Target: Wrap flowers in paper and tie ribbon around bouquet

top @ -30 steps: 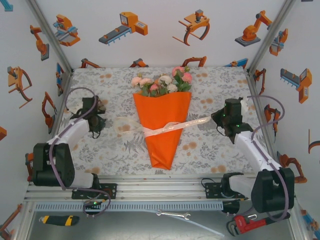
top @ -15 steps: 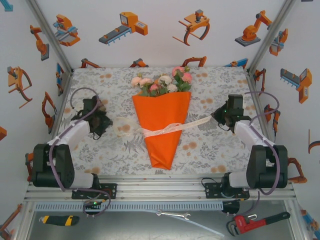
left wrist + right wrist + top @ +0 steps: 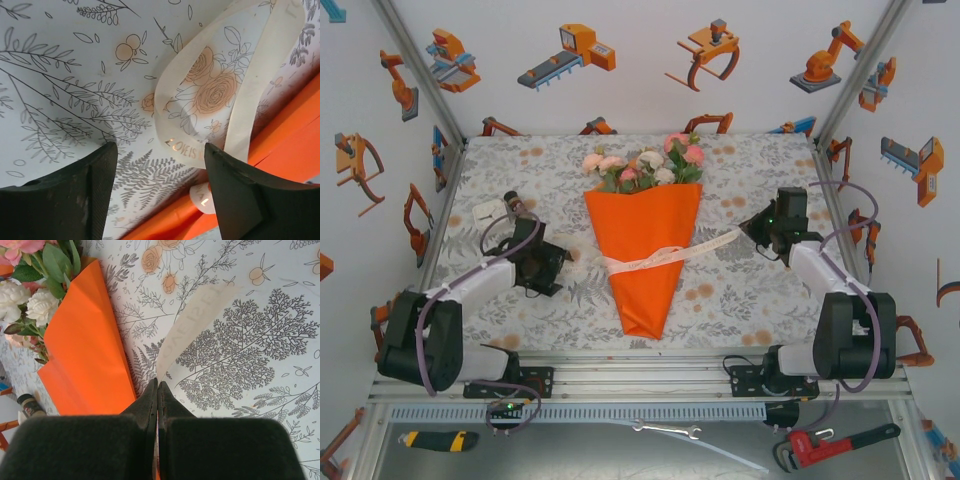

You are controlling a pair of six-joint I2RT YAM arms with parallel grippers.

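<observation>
Leftward of the bouquet point(image 3: 645, 250) at mid-frame, my left pincer point(image 3: 556, 266) has slid in closer and spread its jaws before the ribbon point(image 3: 262, 75) loop, while my right pincer point(image 3: 157, 385), at centre right, stays pressed together, pinching the ribbon's far end.

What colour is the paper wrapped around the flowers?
Bright orange, with no pattern. The paper shows best in the top view.
</observation>
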